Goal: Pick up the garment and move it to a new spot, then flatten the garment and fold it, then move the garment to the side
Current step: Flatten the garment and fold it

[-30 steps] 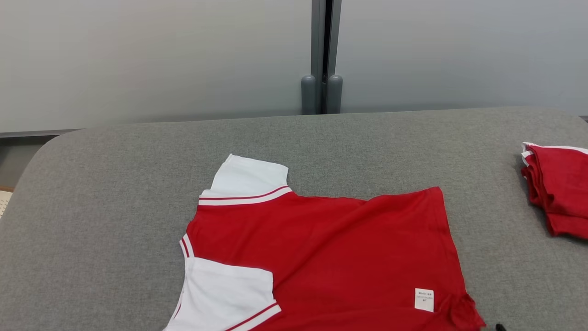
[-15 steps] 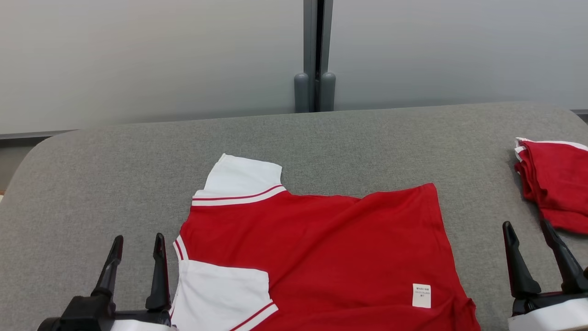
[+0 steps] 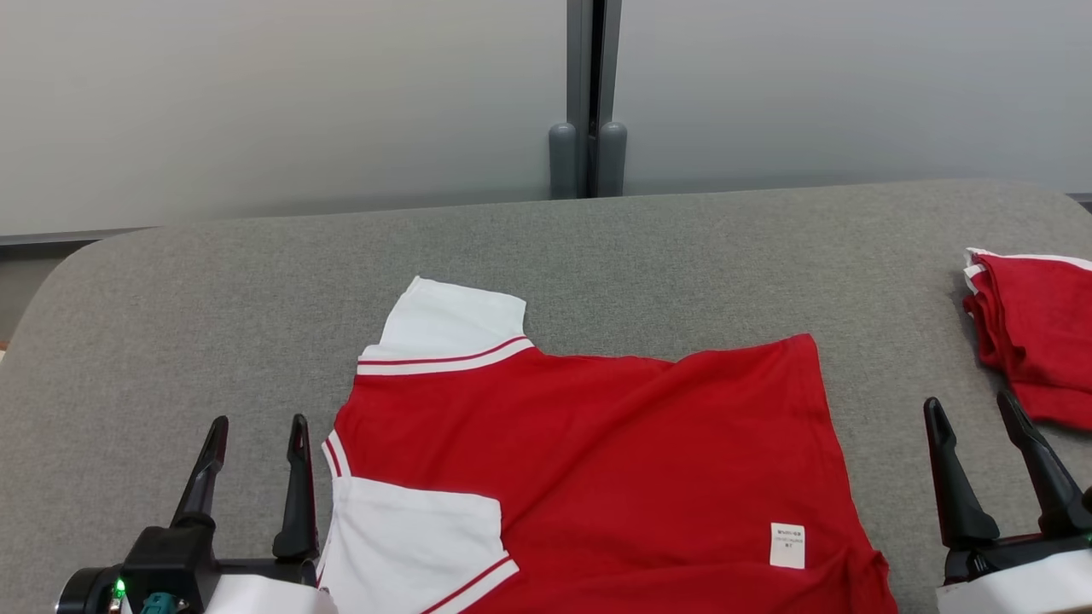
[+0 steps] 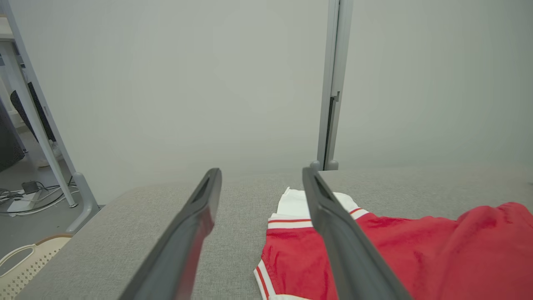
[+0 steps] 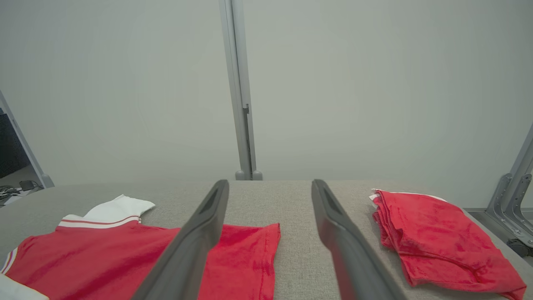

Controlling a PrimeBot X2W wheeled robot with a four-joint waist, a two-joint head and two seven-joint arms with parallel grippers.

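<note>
The garment point(image 3: 597, 460) is a red T-shirt with white sleeves, spread flat on the grey table point(image 3: 597, 247), its collar end to the left and hem to the right, a small white label near the hem. It also shows in the left wrist view as the garment point(image 4: 416, 250) and in the right wrist view as the garment point(image 5: 104, 254). My left gripper point(image 3: 256, 431) stands open just left of the near sleeve, holding nothing. My right gripper point(image 3: 972, 409) stands open to the right of the hem, holding nothing.
A pile of folded red garments point(image 3: 1036, 337) lies at the table's right edge, also seen as the pile point(image 5: 437, 237). A grey partition wall with a vertical post point(image 3: 589, 94) rises behind the table. A pale basket point(image 4: 25, 262) sits on the floor at left.
Both grippers have come up into the head view and opened wide, away from the shirt. The head camera has shifted a little. The shirt lies flat as before.
</note>
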